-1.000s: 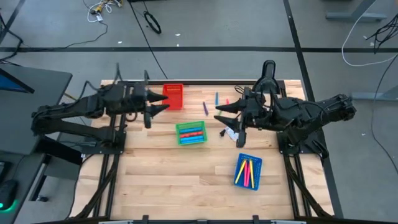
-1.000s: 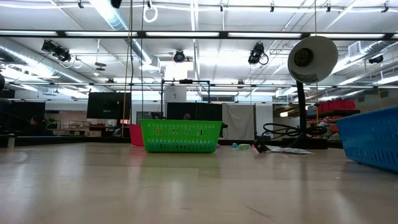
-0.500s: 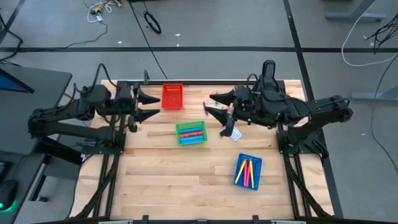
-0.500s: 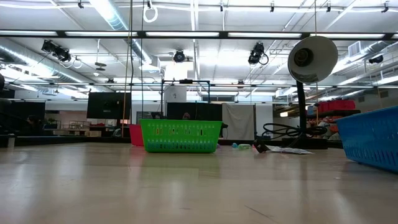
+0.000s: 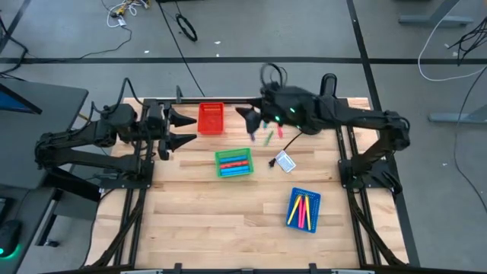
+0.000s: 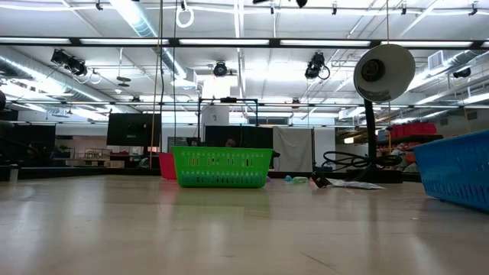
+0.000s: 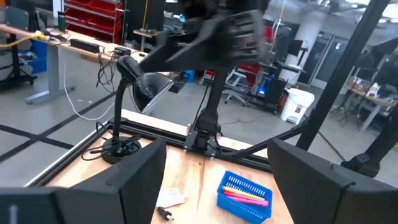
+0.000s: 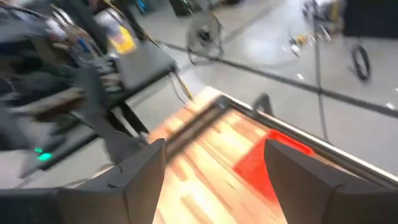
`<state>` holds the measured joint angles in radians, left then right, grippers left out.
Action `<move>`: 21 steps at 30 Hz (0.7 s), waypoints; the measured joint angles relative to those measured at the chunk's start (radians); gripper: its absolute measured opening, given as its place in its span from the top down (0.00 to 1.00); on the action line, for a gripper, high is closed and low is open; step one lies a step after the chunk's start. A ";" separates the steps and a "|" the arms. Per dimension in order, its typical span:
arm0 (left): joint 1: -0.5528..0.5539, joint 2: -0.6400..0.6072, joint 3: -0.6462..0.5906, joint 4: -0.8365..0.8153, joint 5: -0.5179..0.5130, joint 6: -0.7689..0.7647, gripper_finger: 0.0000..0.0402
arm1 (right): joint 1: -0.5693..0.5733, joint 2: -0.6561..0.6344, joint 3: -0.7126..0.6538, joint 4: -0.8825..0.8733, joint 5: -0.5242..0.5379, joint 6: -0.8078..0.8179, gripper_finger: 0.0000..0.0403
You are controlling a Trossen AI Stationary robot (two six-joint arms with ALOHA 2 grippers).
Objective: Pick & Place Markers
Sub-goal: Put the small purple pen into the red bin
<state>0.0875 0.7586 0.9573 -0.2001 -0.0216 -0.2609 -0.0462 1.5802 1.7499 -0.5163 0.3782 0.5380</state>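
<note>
Your right gripper [image 5: 249, 119], fingers spread, hangs nearest the loose purple marker [image 5: 252, 134] and green marker [image 5: 268, 138], both lying lengthwise front-to-back just below it; left gripper [image 5: 180, 129] waits open.

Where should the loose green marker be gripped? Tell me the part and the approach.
Grip the green marker at mid-length, coming straight down from above, closing the end effector across its thin shaft. It lies flat and slanted on the table, apart from the purple marker.

Loose markers [image 5: 267, 138] partly beneath right arm.
</note>
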 joint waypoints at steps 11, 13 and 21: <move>0.000 0.000 0.000 -0.010 0.000 -0.043 0.29 | -0.173 0.174 0.266 -0.321 -0.109 0.094 0.33; 0.000 0.000 0.000 -0.016 -0.005 -0.043 0.29 | -0.201 0.205 0.322 -0.392 -0.110 0.112 0.33; 0.000 0.000 0.000 -0.047 -0.011 -0.043 0.29 | -0.292 0.304 0.463 -0.641 -0.110 0.159 0.33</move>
<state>0.0876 0.7589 0.9573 -0.2474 -0.0327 -0.3035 -0.3377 1.8838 2.2126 -1.1576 0.2679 0.6972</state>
